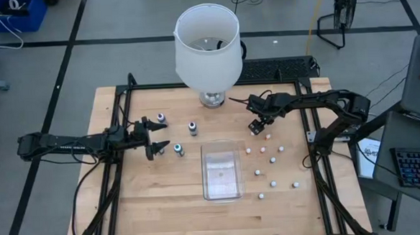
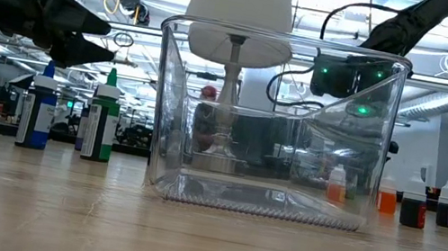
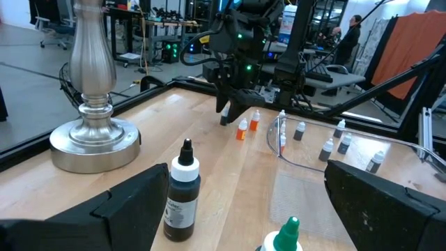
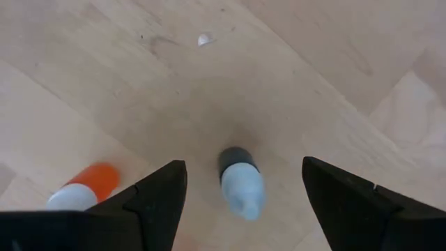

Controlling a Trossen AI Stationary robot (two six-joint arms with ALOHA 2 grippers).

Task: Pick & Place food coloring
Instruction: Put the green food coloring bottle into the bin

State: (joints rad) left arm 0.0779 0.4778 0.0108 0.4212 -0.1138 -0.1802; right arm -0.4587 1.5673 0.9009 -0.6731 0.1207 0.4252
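A dozen or so tiny dropper bottles stand scattered on a wooden bench [image 1: 128, 208] around a clear tray [image 1: 221, 173] at its middle, and none lies in the tray yet. Nearest the front edge, white-capped bottles dot the right side, one of them [image 1: 261, 196] just beside the tray's front corner. Further back on the left, the left gripper [image 1: 153, 138] waits well above the bench with its fingers [image 3: 125, 209] spread wide and empty; a green-capped bottle [image 3: 287, 236] and a dark bottle [image 3: 182, 189] stand just ahead of it. Further back on the right, the right gripper [image 1: 256, 126] hangs above the bench near the lamp [image 1: 207, 49], pointing down. Its fingers [image 4: 157, 192] are spread wide and touch nothing. Directly below, between them, stands a dark bottle with a pale cap [image 4: 241, 183]; an orange bottle [image 4: 83, 187] stands near, outside one finger. The step in hand looks like closing on the pale-capped bottle. To do it well, the gripper should keep the bottle centred, stay clear of the orange one, and close on the body below the cap.
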